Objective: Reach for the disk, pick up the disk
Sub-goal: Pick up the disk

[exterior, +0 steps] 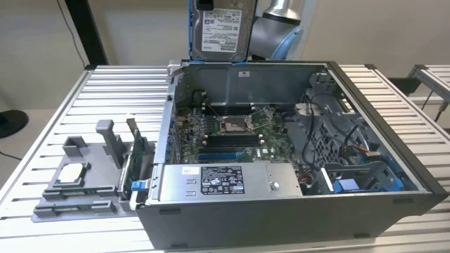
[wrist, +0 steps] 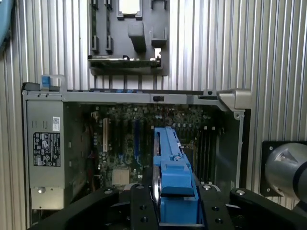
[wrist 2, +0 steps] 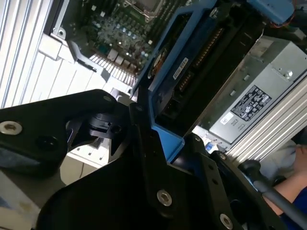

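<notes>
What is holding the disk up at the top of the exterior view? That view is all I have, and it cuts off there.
Observer: The gripper is shut on the disk. In the first wrist view its black fingers press the blue carrier from both sides.
Operator: Is it over the case?
Observer: Yes. In that view the disk hangs edge-on above the open computer case, over the motherboard.
Operator: What's on the face turned away from me?
Observer: The second wrist view shows a dark underside with a connector row.
</notes>
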